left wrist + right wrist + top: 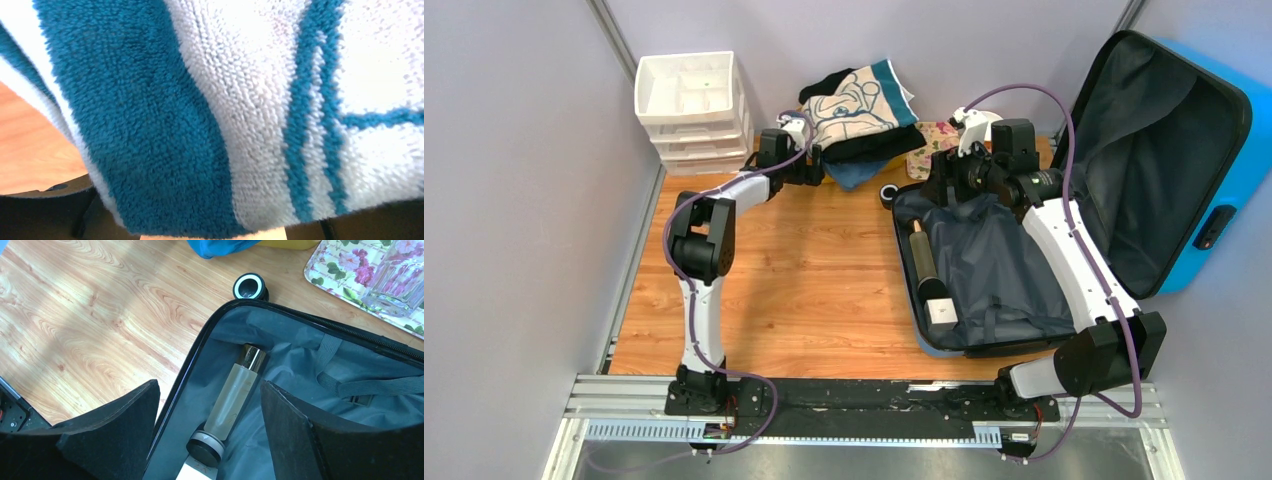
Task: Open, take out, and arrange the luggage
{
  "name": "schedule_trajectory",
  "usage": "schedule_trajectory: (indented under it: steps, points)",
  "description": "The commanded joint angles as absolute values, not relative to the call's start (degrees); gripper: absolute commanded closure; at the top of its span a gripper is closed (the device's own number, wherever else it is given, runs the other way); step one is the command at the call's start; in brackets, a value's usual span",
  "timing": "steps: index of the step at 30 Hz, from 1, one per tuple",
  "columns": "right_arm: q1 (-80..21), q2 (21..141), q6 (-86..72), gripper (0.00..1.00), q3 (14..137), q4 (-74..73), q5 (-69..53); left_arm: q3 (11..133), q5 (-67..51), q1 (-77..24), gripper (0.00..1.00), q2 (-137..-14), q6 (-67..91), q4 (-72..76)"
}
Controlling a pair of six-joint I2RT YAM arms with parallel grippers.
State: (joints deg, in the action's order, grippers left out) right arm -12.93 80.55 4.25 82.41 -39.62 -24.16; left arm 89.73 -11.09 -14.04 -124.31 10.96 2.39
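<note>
Above open luggage (300, 347), right hand (207, 407) wide-spread.

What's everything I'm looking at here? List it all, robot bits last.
suitcase: one, bright blue, open on the table's right
bottle: one, frosted, lying inside the suitcase along its left wall
small box: one, white, inside the suitcase by the bottle's near end
round cap: one, black, on the table outside the suitcase's far-left corner
tray: one, floral, behind the suitcase, holding a clear glass
towel: one, teal and white, on a clothes pile, far middle
drawer unit: one, white, far-left corner
table: one, wooden
left gripper: one, black, open at the towel
right gripper: one, black, open above the bottle
</note>
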Motion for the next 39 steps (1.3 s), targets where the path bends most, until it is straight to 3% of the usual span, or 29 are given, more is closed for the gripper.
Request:
schedule_trajectory:
  steps: [1, 6, 9, 16, 23, 39]
  points:
    - [-12.7, 79.4, 3.2, 0.23, 84.5, -37.9, -25.4, 96.8, -8.3, -10.8, 0.11, -124.0, 0.8, 16.2]
    - [-12.7, 79.5, 3.0, 0.23, 84.6, -37.9, -26.0, 97.0, -20.0, -8.4, 0.13, -117.3, -4.0, 7.1]
    - [-12.7, 78.8, 3.2, 0.23, 84.3, -38.1, -26.2, 95.7, -27.5, -7.2, 0.14, -110.2, -6.2, -6.5]
    - [-12.7, 77.4, 2.8, 0.23, 83.1, -37.8, -27.1, 94.1, -29.4, 6.1, 0.21, -97.5, 1.7, -11.4]
    - [-12.7, 78.0, 1.5, 0.24, 82.9, -37.2, -28.6, 102.5, -24.6, 16.8, 0.32, -104.7, 3.9, -10.6]
    - [-12.7, 78.9, 2.8, 0.24, 82.0, -38.7, -28.0, 114.6, -24.5, 18.8, 0.35, -119.9, 5.4, -1.6]
